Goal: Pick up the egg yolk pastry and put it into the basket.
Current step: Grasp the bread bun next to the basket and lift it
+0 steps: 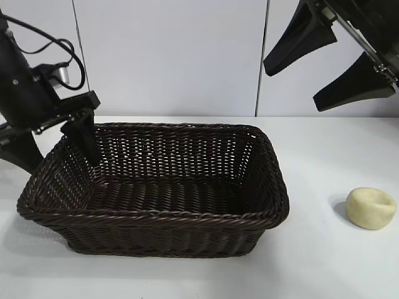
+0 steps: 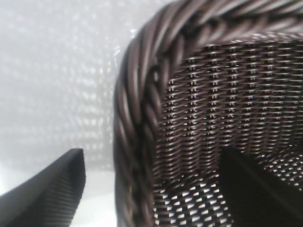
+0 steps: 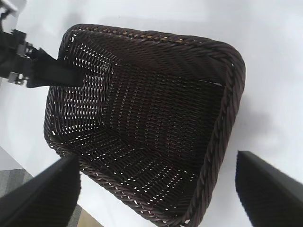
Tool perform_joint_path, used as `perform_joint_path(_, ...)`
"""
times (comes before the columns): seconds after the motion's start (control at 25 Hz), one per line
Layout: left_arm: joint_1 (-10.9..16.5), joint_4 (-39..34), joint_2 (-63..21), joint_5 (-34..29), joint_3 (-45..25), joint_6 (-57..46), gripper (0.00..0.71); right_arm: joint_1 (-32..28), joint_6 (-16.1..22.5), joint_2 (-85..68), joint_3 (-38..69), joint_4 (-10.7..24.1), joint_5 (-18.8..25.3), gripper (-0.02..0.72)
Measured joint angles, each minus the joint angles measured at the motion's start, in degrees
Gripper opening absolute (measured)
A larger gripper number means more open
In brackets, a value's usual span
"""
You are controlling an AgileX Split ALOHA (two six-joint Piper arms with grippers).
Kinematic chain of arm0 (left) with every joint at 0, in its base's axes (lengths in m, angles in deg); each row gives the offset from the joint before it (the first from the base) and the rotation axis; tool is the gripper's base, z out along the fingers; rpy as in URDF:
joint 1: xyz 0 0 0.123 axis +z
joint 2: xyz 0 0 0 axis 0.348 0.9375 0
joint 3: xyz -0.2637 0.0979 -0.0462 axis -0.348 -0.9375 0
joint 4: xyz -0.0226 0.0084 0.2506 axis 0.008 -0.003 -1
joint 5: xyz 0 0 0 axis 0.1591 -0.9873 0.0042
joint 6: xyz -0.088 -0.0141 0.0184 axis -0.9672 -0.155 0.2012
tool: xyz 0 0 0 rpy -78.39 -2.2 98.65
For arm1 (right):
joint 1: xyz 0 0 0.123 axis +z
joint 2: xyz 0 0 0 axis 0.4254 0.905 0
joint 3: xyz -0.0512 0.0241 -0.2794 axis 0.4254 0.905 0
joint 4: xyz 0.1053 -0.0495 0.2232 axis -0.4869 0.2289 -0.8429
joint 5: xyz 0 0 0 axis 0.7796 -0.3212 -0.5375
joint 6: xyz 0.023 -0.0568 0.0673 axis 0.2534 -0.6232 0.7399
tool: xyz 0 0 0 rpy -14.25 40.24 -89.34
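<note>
The egg yolk pastry (image 1: 371,207), a small pale yellow dome with a dented top, lies on the white table at the right, apart from the basket. The dark brown wicker basket (image 1: 187,218) stands in the middle and holds nothing. My left gripper (image 1: 62,163) is open and straddles the basket's left wall, one finger inside and one outside; in the left wrist view (image 2: 151,153) the braided rim (image 2: 137,94) runs between the fingers without touching them. My right gripper (image 1: 293,85) is open and empty, high above the basket's right end; its wrist view (image 3: 156,161) looks down into the basket (image 3: 227,94). The pastry is out of both wrist views.
The white table (image 1: 324,268) runs to the right of and in front of the basket. A pale panelled wall (image 1: 168,56) stands behind. The left arm's cables (image 1: 59,47) hang at the far left. The left arm (image 3: 28,71) shows in the right wrist view.
</note>
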Motion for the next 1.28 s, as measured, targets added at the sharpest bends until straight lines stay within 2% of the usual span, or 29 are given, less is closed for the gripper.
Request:
perform_joint_path(0.2, 0.0, -9.3, -2.5, -4.2, 6.0, -3.9, 0.574, 0.0, 0.0, 0.0, 0.0, 0.0, 0.0, 0.633)
perform_joint_path(0.36, 0.6, -16.5, -2.6, -5.1, 7.2, -7.4, 0.574, 0.0, 0.0, 0.0, 0.0, 0.0, 0.0, 0.633)
perform_joint_path(0.44, 2.3, -16.9, -2.6, -5.1, 7.2, -7.8, 0.574, 0.0, 0.0, 0.0, 0.0, 0.0, 0.0, 0.633)
perform_joint_path(0.68, 10.6, -17.5, -2.6, -5.6, 7.2, -8.2, 0.574, 0.0, 0.0, 0.0, 0.0, 0.0, 0.0, 0.633)
perform_joint_path(0.76, 12.4, -17.9, -2.6, -6.7, 7.2, -8.2, 0.574, 0.0, 0.0, 0.0, 0.0, 0.0, 0.1, 0.633)
perform_joint_path(1.04, 12.7, -18.4, -4.0, -7.7, 7.2, -8.0, 0.574, 0.0, 0.0, 0.0, 0.0, 0.0, 0.1, 0.633)
perform_joint_path(1.28, 12.7, -20.2, -13.1, -7.8, 5.9, -8.0, 0.574, 0.0, 0.0, 0.0, 0.0, 0.0, 0.2, 0.633)
